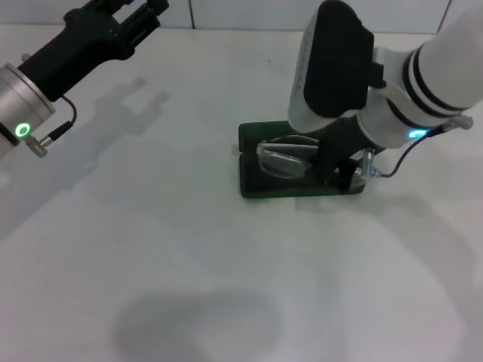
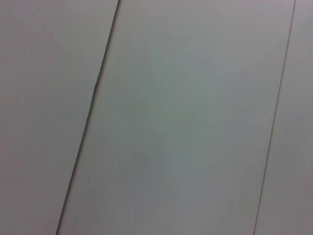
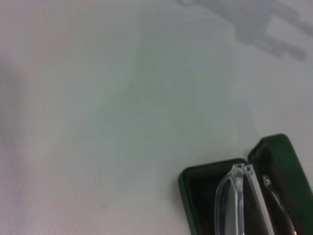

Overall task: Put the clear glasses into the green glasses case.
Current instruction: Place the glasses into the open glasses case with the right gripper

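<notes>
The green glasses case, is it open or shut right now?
Open. The green glasses case lies on the table with its lid folded back, and the clear glasses are held just over its dark lining.

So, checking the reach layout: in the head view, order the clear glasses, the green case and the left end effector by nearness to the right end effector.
1. Clear glasses, under the right end effector.
2. Green case, just beneath them.
3. Left end effector, far corner on the left.

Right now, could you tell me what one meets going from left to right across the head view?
The left gripper raised at the far left → the open green glasses case with the clear glasses held over it → the right gripper down over the case's right part.
</notes>
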Motion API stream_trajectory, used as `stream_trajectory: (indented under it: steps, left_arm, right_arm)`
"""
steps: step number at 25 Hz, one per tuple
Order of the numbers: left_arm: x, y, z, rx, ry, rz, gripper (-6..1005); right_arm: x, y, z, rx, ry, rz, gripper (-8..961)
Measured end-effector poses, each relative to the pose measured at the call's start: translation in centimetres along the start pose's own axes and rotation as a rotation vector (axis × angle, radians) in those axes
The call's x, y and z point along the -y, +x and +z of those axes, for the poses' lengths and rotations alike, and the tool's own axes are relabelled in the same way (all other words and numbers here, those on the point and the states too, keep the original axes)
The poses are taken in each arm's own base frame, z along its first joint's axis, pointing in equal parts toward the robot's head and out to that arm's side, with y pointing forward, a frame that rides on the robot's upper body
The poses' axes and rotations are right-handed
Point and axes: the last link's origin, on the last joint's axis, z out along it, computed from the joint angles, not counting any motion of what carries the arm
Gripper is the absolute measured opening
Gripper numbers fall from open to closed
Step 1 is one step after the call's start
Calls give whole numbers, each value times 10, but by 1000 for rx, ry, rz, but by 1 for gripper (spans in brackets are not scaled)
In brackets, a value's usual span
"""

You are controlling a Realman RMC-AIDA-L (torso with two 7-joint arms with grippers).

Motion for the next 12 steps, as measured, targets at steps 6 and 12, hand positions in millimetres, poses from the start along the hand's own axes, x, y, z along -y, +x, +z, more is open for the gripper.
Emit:
stream_trajectory:
  steps: [6, 12]
  left_arm:
    - [-1, 1, 2, -1, -8, -2, 618]
    - [-1, 1, 3, -1, -9, -8, 618]
  right_arm:
    - [10, -3, 0, -47, 20, 17, 78]
    - [15, -6, 2, -67, 19, 25, 142]
